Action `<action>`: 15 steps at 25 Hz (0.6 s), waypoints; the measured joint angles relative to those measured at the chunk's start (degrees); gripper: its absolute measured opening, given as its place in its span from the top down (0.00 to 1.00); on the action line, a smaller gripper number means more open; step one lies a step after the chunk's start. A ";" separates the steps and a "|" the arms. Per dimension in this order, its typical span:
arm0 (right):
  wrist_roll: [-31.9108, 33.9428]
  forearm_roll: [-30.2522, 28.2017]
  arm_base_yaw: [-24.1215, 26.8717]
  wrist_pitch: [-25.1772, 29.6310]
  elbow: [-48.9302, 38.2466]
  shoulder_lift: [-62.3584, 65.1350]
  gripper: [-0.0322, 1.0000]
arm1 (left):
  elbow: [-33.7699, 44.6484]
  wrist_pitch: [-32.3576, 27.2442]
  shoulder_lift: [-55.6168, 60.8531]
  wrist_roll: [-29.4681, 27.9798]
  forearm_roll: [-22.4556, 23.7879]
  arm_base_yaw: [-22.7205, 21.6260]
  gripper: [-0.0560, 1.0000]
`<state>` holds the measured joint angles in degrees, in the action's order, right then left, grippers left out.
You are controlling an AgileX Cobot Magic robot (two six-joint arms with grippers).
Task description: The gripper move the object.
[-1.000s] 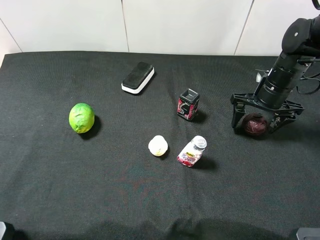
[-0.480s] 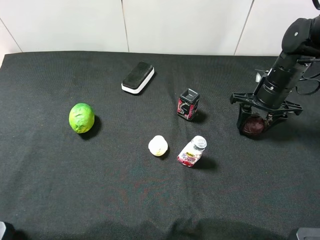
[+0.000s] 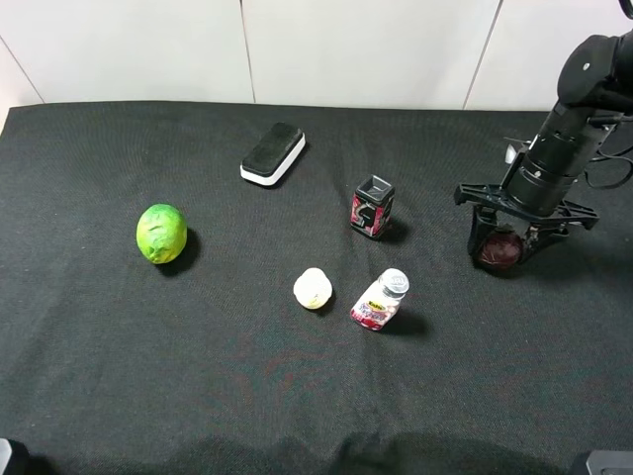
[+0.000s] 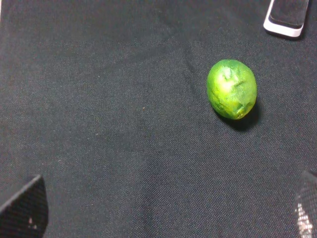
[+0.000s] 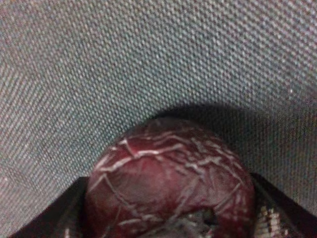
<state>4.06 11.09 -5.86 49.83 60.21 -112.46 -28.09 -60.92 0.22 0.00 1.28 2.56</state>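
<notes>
Exterior high is showing the cloth (image 3: 198,396) carrying everything. Well right of the bottle (image 3: 381,300), the right gripper (image 3: 506,252) is narrowing. Its fingers, splayed a second ago, are now clasping the ball (image 3: 499,249), which is resting on the cloth. Lifting looks next. The bottle is sitting capped, its contents hidden.

Robotics test bench. We see a table (image 3: 99,396) draped in black cloth, bare white wall panels (image 3: 346,49) along the top of the frame, and a cabled robot arm (image 3: 586,87) at upper right.
</notes>
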 joint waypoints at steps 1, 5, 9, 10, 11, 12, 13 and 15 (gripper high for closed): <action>0.00 0.00 0.00 0.04 0.00 0.53 0.53 | 0.00 0.00 0.00 0.00 0.00 0.00 0.02; 0.82 0.00 0.00 1.05 0.42 3.65 0.53 | 0.00 0.00 0.00 0.00 0.00 0.00 0.02; 1.00 0.00 0.00 3.92 2.86 5.57 0.53 | 0.00 0.00 0.00 0.00 0.00 0.00 0.02; 1.05 0.00 0.00 4.99 3.77 5.84 0.53 | 0.00 0.00 0.00 0.00 0.00 0.00 0.02; 1.04 0.00 0.00 6.01 4.71 6.28 0.53 | 0.00 0.00 0.00 0.00 0.00 0.00 0.02; 1.04 0.00 0.00 6.74 5.48 6.75 0.53 | 0.00 0.00 0.00 0.00 0.00 0.00 0.02; 1.04 0.00 0.00 7.62 6.47 7.18 0.53 | 0.00 0.00 0.00 0.00 0.00 0.00 0.02; 1.04 0.00 0.00 9.42 8.53 8.12 0.53 | 0.00 0.00 0.00 0.00 0.00 0.00 0.02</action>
<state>5.10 11.09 -5.86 59.24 68.74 -104.34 -28.09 -60.92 0.22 0.00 1.28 2.56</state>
